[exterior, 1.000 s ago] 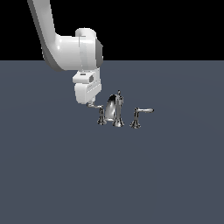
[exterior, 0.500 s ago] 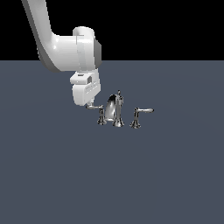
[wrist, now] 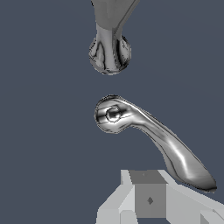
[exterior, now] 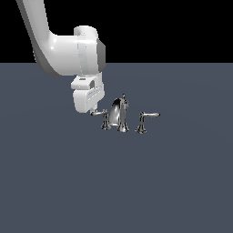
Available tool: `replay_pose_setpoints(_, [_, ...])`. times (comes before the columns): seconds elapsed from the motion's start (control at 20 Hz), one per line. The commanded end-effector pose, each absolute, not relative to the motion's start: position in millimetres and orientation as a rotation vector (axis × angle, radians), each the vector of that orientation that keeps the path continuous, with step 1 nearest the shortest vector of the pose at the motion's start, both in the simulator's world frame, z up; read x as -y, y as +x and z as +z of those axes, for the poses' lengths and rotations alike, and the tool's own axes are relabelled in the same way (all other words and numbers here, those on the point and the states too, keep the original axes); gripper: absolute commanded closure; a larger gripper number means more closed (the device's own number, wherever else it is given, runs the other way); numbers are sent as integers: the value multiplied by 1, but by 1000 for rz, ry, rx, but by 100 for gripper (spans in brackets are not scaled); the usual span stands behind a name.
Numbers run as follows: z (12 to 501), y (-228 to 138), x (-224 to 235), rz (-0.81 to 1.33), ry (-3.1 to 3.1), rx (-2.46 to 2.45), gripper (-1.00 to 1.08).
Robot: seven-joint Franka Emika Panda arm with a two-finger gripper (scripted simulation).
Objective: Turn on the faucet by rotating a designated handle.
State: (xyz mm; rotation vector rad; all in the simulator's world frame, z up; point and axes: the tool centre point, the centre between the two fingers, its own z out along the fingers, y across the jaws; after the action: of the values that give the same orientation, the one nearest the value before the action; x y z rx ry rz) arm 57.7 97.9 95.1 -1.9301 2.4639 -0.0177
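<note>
White and blocky, the gripper [exterior: 94, 110] hangs at the tip of the handle [exterior: 101, 115]; whether its fingers are spread or closed cannot be told. One pale finger [wrist: 148, 197] sits just beside the lever's tapered end. Mirror-bright chrome, the handle curves from a rounded hub. It stands at nine o'clock of the faucet [exterior: 120, 114], on a smooth slate-grey floor [exterior: 173, 182].
</note>
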Motion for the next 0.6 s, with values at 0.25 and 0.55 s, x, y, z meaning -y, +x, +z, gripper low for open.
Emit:
replay_pose_setpoints(0.25, [95, 31, -101, -1, -1947, -2465, 108])
replay_pose_setpoints(0.55, [95, 23, -88, -1, -1949, -2461, 108])
